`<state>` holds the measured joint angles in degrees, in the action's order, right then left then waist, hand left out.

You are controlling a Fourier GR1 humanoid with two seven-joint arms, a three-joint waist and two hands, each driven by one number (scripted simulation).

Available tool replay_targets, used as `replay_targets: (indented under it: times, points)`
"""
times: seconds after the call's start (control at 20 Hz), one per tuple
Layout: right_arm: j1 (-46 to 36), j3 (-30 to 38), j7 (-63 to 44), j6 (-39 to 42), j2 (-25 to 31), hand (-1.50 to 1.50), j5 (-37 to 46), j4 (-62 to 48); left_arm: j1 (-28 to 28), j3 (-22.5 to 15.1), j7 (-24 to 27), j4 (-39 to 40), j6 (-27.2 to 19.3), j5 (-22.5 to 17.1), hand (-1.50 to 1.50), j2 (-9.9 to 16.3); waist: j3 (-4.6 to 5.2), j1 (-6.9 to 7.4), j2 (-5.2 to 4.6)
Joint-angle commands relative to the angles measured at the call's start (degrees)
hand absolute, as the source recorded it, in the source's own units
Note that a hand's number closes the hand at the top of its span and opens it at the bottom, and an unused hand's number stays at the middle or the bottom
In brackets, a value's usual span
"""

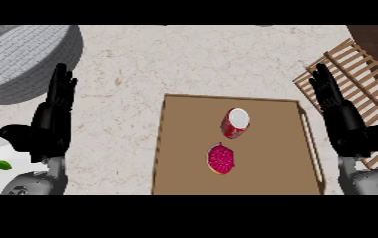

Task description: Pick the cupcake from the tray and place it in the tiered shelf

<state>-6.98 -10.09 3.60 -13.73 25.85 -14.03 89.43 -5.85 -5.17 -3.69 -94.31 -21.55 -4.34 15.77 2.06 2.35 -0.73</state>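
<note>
A cupcake (pixel 221 158) with pink-red frosting stands on the brown tray (pixel 184 147), in its lower middle. The tiered shelf (pixel 353 64), made of light wooden slats, shows at the right edge. My right hand (pixel 341 116) is open, fingers straight and pointing up, just right of the tray and partly in front of the shelf. At the far left my left hand (pixel 53 117) is open too, fingers up, well away from the tray. Neither hand touches the cupcake.
A red can with a white top (pixel 235 122) stands upright on the tray just above the cupcake. A large grey round object (pixel 33 57) fills the upper left corner. A small green thing (pixel 4 165) peeks in at the left edge.
</note>
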Motion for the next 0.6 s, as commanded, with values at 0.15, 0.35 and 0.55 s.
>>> replay_targets:
  times: [0.15, 0.35, 0.55]
  points:
    - [-8.1, -16.1, -1.9, -1.4, -9.4, 1.50, 9.2, 6.6, 4.5, 1.2, -1.2, 5.8, 6.1, -2.6, 0.00, 3.4, -1.86, -0.29, 0.58]
    - [-6.1, -12.8, -8.1, -17.2, -4.0, 1.50, 25.7, -0.2, 6.9, 0.8, -4.6, 7.2, 8.5, -3.6, 0.00, 5.3, -1.24, -3.29, 1.38]
    - [-3.0, -28.4, -9.9, -27.4, -17.9, -1.50, 39.4, 1.2, 7.5, 3.3, -1.8, 11.0, 14.3, -6.8, 0.00, 7.8, -1.80, -2.27, 0.90]
